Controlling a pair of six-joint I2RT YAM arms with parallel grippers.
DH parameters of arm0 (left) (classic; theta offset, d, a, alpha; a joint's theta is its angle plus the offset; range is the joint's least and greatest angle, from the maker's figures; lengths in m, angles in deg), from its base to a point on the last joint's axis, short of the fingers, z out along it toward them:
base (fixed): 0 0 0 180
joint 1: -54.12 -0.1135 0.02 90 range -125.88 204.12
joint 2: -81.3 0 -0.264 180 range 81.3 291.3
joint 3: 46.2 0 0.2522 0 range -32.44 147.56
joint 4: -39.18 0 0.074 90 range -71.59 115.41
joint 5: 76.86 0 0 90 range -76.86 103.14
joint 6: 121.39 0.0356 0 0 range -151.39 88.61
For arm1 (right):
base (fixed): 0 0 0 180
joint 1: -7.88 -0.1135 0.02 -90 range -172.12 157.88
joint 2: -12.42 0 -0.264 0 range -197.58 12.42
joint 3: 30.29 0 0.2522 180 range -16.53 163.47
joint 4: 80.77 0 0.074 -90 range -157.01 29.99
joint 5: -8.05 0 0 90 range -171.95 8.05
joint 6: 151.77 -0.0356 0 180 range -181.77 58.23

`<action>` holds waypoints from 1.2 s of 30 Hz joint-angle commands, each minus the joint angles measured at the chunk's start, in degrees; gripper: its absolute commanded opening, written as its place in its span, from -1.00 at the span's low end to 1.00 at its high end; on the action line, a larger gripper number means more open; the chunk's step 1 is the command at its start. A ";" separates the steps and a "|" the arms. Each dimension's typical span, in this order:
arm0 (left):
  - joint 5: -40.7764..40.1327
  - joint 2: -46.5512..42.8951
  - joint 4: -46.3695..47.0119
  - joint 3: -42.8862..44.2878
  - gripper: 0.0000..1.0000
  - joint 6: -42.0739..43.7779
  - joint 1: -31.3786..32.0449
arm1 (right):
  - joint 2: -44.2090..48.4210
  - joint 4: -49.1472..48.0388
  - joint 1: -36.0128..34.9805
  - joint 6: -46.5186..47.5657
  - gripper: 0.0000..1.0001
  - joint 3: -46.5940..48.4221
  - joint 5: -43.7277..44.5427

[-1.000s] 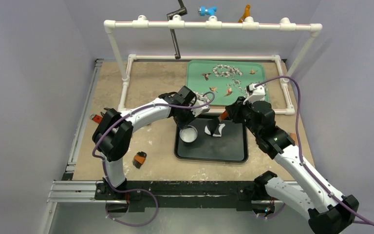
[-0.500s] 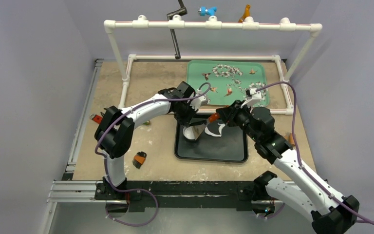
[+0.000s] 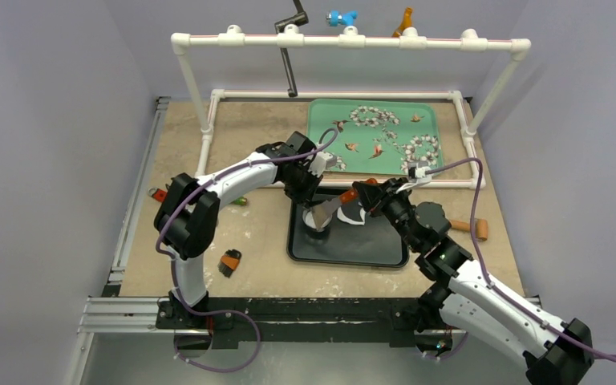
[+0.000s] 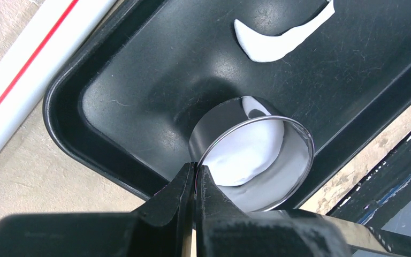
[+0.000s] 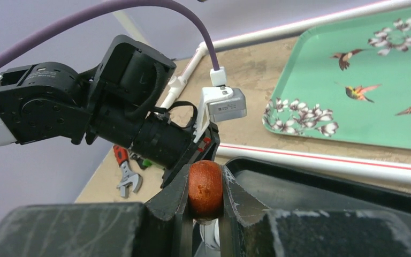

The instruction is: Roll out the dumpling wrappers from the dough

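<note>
**A:** what's each gripper got hold of?

**B:** left gripper (image 4: 195,174) is pinched tight on the rim of the ring cutter (image 4: 214,128). The dumpling wrapper (image 4: 246,155) sits inside it, at the black tray (image 4: 139,80)'s left end, near a curved dough scrap (image 4: 278,40). Right gripper (image 5: 205,176) is clamped on a round wooden handle (image 5: 205,188).

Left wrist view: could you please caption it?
Shut jaws pinch a shiny metal ring cutter, white dough inside, over a black tray.
</note>
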 commanded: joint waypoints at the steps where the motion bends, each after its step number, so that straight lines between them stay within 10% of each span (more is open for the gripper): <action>1: 3.36 -1.22 0.32 0.14 -1.00 -1.89 0.01 | -0.17 -13.73 -0.98 7.08 -1.00 -1.66 3.16; 26: 11.67 1.42 -1.00 2.85 -1.00 -8.76 -3.37 | -4.20 -35.97 -1.49 13.47 -1.00 -9.03 6.15; 36: 12.85 1.93 -1.13 4.26 -1.00 -9.92 -5.03 | -7.37 -19.89 -1.52 15.08 -1.00 -2.14 1.17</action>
